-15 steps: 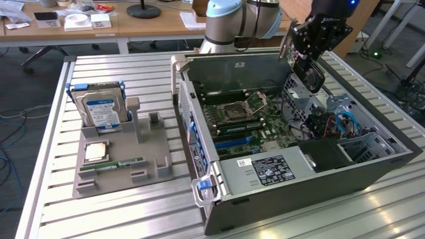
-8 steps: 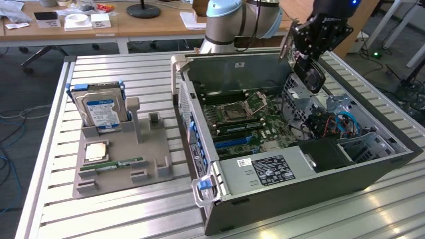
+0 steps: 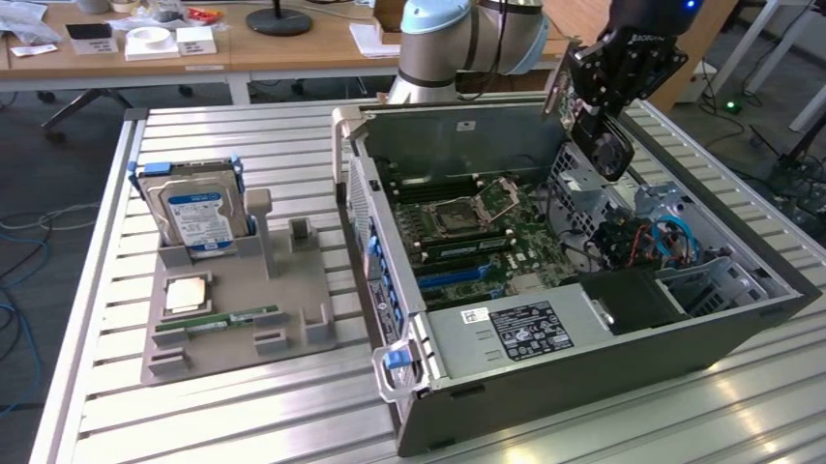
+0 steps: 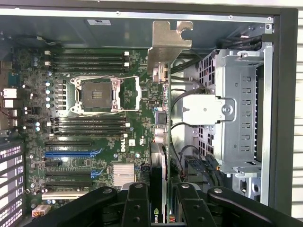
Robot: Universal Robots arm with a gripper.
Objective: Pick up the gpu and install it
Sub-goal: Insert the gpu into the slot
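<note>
Hard drive point(image 3: 196, 215): boxy, silver, blue-white label, upright in a grey holder point(image 3: 294, 327) on the exterior view's left; its lower edge is hidden in the slot.
RAM stick point(image 3: 217, 320): narrow, green, lying flat on the holder.
Table point(image 3: 258, 416): ribbed bare metal slats.
Case point(image 3: 581, 387): dark metal, side open, green motherboard point(image 3: 497, 237) exposed; the near wall hides its lower edge.
gpu point(image 3: 606, 150): in the air above the case's far right corner, tilted, clear of the board, round fan facing out. In the wrist view it point(image 4: 160, 161) shows edge-on, its silvery bracket point(image 4: 166, 40) at the far end.
Gripper point(image 3: 604, 92): black fingers point(image 4: 136, 205) closed onto the gpu, hiding its near end; the arm is cut off above.
</note>
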